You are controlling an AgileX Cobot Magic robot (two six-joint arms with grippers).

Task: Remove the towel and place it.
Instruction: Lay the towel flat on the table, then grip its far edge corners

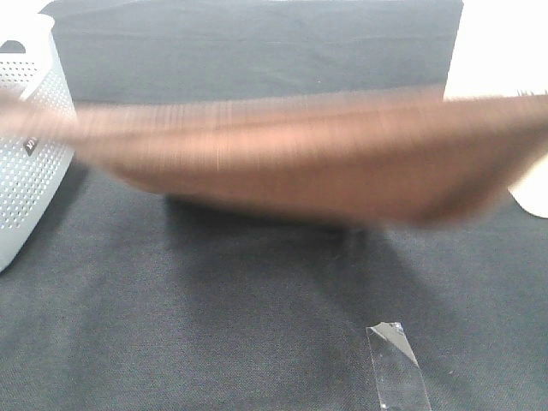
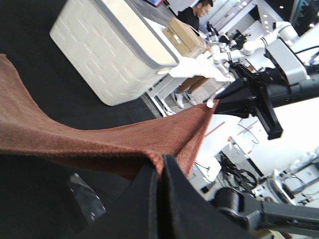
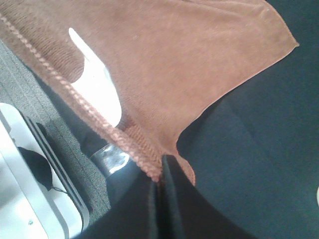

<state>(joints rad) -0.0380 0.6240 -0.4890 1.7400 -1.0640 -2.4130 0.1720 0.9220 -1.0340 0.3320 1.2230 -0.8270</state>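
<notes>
The rust-brown towel (image 1: 300, 158) hangs stretched across the exterior high view, blurred by motion, above the black tablecloth (image 1: 214, 325). Neither gripper shows in that view. In the left wrist view my left gripper (image 2: 160, 164) is shut on one corner of the towel (image 2: 99, 144), which sags away from it. In the right wrist view my right gripper (image 3: 162, 167) is shut on the hemmed corner of the towel (image 3: 174, 64), next to its white label (image 3: 97, 79).
A white perforated basket (image 1: 30, 145) stands at the left edge; a different box shows in the left wrist view (image 2: 109, 55). A strip of clear tape (image 1: 396, 364) lies on the cloth at the front right. A white object (image 1: 533, 201) sits at the right edge.
</notes>
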